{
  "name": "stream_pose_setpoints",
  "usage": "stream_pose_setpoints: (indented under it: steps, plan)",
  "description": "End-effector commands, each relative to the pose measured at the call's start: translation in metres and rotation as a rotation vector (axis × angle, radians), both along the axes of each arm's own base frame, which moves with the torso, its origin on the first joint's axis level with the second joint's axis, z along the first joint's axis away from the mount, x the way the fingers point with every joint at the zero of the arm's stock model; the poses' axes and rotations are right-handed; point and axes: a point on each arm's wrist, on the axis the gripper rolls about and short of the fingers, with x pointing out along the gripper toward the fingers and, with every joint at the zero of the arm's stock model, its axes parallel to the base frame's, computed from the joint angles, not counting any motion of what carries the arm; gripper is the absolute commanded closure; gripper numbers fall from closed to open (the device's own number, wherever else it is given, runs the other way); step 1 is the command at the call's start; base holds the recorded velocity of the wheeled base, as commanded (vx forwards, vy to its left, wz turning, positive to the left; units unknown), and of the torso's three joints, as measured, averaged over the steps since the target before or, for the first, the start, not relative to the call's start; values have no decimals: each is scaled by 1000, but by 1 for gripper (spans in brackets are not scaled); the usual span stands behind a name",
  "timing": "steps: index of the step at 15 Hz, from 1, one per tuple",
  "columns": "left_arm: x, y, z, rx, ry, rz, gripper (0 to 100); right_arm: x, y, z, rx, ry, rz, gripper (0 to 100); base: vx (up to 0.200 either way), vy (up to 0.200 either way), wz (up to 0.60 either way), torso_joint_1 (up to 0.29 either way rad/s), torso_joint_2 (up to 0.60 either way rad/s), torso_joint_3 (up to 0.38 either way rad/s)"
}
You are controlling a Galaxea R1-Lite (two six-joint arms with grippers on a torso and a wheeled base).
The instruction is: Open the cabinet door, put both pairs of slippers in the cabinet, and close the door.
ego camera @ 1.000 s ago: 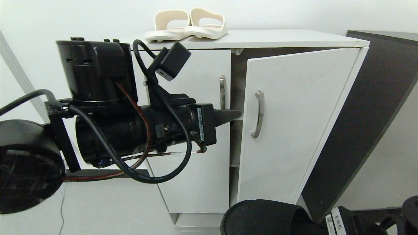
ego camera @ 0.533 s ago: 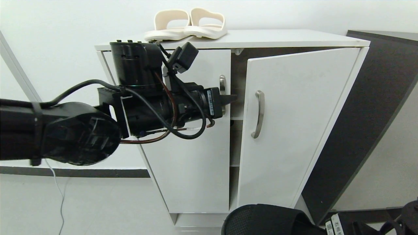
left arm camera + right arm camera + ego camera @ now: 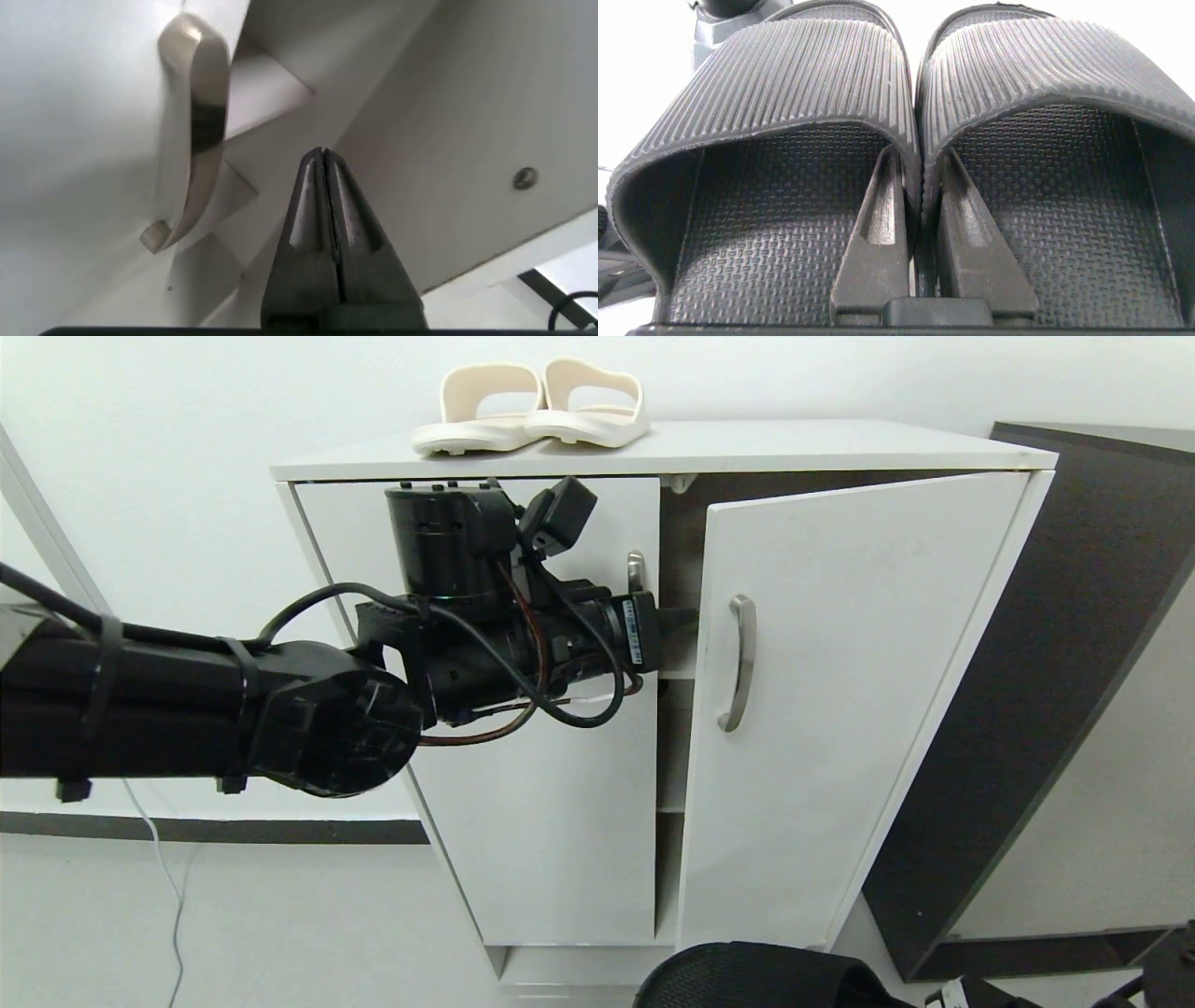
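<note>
The white cabinet (image 3: 794, 443) has its right door (image 3: 840, 709) ajar and its left door (image 3: 541, 821) flush. My left gripper (image 3: 689, 619) is shut with nothing in it. Its tip sits in the dark gap between the doors, just beside the left door's metal handle (image 3: 636, 569). In the left wrist view the shut left gripper (image 3: 323, 161) points into the opening next to that handle (image 3: 192, 140). A pair of beige slippers (image 3: 532, 406) rests on the cabinet top. My right gripper (image 3: 920, 161) pinches the touching inner walls of the black slippers (image 3: 813, 103), which sit low in front of the cabinet (image 3: 747, 975).
The right door carries a curved metal handle (image 3: 740, 663). A dark grey panel (image 3: 1074, 663) stands against the cabinet's right side. A thin cable (image 3: 173, 896) hangs down the wall at the left. A shelf edge (image 3: 677, 674) shows inside the gap.
My left arm has stretched forward towards the cabinet, and its shut tip has moved into the gap beside the left handle. The black slippers have sunk lower in the head view.
</note>
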Motion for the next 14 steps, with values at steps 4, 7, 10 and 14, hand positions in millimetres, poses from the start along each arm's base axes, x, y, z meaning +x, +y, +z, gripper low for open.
stream_pose_setpoints:
  steps: [4,7,10,14]
  plan:
    - [-4,-4,-2,-3,0,-14,100,-4,0,-3,-10,6,22,100,-200,0,0,-1,5,-1]
    - [-42,-41,-10,-12,-14,-153,100,-12,1,-6,-19,11,61,100,-200,0,0,4,1,4]
    - [-52,-51,-4,-41,-48,-190,100,-13,0,-7,-21,12,62,100,-200,0,0,2,4,2]
    - [-48,-39,3,-57,-66,-153,100,-9,2,-5,-14,10,47,100,0,0,0,0,0,0]
